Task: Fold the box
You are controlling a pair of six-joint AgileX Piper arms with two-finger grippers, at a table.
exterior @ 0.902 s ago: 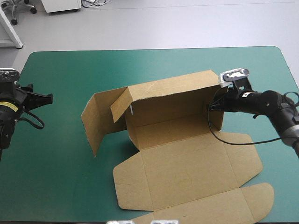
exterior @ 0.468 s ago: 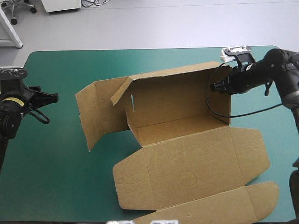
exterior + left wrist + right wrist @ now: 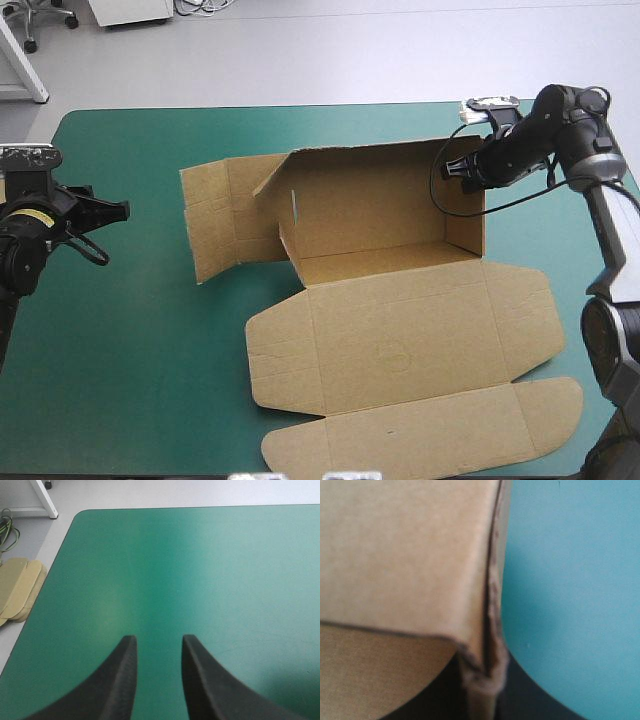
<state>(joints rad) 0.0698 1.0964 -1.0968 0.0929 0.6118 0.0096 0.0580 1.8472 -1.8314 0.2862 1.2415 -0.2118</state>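
the box [image 3: 400, 340] is seen from above as a half-raised tray. its back wall and one end wall are stood up, a flap is swung outward at the other end, and the lid is laid flat on the teal-green cover [image 3: 130, 330]. the right gripper [image 3: 462, 170] is set at the upper corner where the back wall meets the raised end wall. in the right wrist view the board's edge is caught between the black fingers [image 3: 525, 700], which are all but closed on it. from the fingertips the brown wall runs straight ahead, with board spread to one side of them and bare cover to the other. the left gripper [image 3: 122, 210] is held high over the cover, well apart from the box, with its tips turned towards the outward flap. in the left wrist view its fingers [image 3: 120, 680] are parted by a narrow gap, and only bare cover is seen between and ahead of them.
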